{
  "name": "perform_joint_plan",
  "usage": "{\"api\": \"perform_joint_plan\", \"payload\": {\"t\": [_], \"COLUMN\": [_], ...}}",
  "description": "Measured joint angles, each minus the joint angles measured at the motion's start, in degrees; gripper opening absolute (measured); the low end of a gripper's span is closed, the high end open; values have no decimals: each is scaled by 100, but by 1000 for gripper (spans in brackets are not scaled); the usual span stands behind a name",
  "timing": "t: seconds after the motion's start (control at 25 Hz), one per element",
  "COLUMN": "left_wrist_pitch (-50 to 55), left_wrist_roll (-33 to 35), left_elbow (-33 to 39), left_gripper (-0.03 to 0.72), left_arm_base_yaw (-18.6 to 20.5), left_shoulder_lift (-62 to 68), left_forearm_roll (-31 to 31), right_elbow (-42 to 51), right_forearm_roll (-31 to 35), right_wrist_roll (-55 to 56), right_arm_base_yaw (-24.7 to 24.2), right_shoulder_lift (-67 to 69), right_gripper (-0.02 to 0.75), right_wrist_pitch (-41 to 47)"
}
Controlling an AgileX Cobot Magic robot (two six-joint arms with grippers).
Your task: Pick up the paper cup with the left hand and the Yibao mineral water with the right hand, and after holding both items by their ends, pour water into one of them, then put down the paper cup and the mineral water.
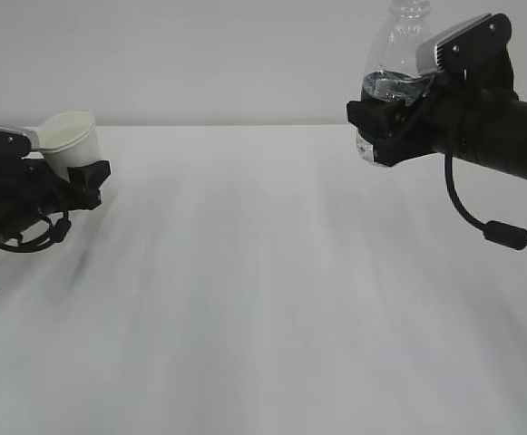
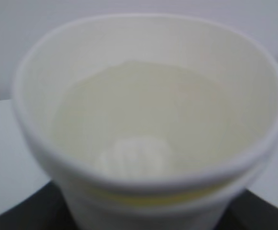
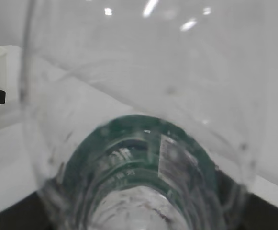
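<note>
We see a bare white table [image 1: 263, 299] with a black robot arm reaching in from each side, both held above the surface and well apart.

On the left, the left hand [image 1: 80, 174] has its jaws closed around the lower part of the paper cup [image 1: 68, 140] — a small white tapered cup with a rolled rim. It is tilted, its mouth leaning toward the arm rather than toward the middle. From the wrist view we look straight into it: the cream inside holds what appears to be pale liquid reaching well up toward the rim, though the picture is blurred.

On the right, higher up, the right hand [image 1: 383, 127] grips the Yibao mineral water [image 1: 392, 56] at its dark green label band. The clear bottle stands roughly upright, its neck cut off by the top of the frame, its ribbed base showing just below the jaws. Neither thing touches the table.

We judge that both still need setting down. The risks from here:
- The cup is already tipped — lowered at this angle it could land on its edge, roll and spill whatever is inside.
- Thin paper may crumple or slip if the jaws shift.
- The bottle has no cap that we can see, so a tilt on the way down would spill water.
</note>
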Motion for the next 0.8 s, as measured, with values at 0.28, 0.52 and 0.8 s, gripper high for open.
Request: {"api": "perform_joint_plan", "payload": {"t": [0.28,0.52,0.8], "left_wrist_pitch": [-12,-24,-245], "left_wrist_roll": [165,353,429], "left_elbow": [0,0,0], "left_gripper": [428,428,428], "left_arm_base_yaw": [0,9,9], "left_shoulder_lift": [191,350,592], "left_forearm_roll": [-346,-649,-703], "right_elbow": [0,0,0], "right_forearm_roll": [0,0,0], "right_wrist_roll": [0,0,0], "right_arm_base_yaw": [0,0,0], "right_shoulder_lift": [0,0,0], "right_gripper": [435,435,435], "right_wrist_pitch": [39,62,75]}}
